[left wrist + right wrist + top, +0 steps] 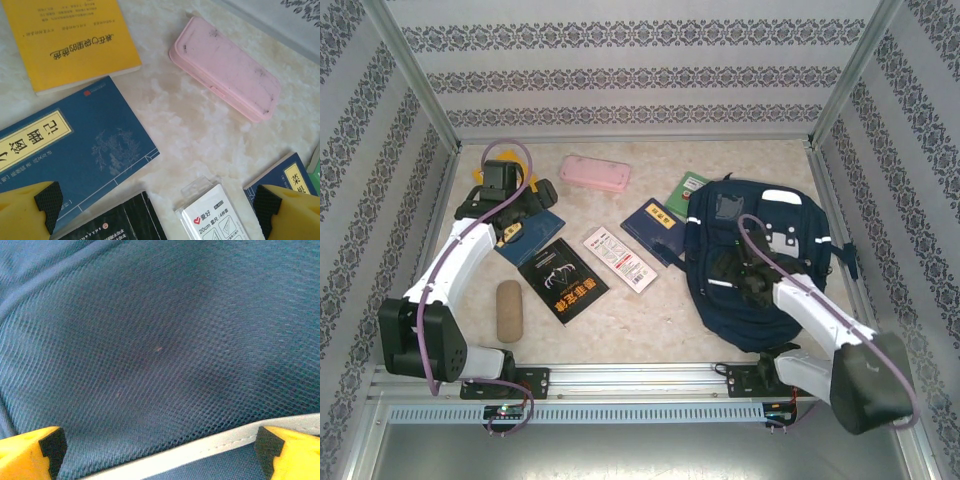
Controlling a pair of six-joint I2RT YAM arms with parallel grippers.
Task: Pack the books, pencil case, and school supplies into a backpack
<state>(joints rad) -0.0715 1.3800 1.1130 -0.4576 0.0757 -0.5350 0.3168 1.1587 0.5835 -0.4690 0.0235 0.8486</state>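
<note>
From above, the left gripper (512, 228) hangs over the far corner of a navy book (532, 240). The yellow-orange book (477, 178) peeks out just beyond it. The pale pink pencil case (595, 173) lies beyond it to the right, lid closed. The black book (563, 281) and white packet (620, 258) lie to its right, nearer the bases. The tan piece (508, 310) lies well to its near side. All of these rest on the table (650, 320), outside the backpack (770, 300). The right gripper (738, 272) sits over the backpack's middle. The second navy book (653, 226) and green book (684, 190) lie to its left, at the bag's edge. I cannot tell whether the bag is unzipped.

At the left wrist, the left gripper (156, 207) is spread wide with nothing between its fingers (30, 212).

At the right wrist, the right gripper (159, 450) is also spread wide and bare. It is close over the backpack's blue mesh and a white stripe (200, 450).
</note>
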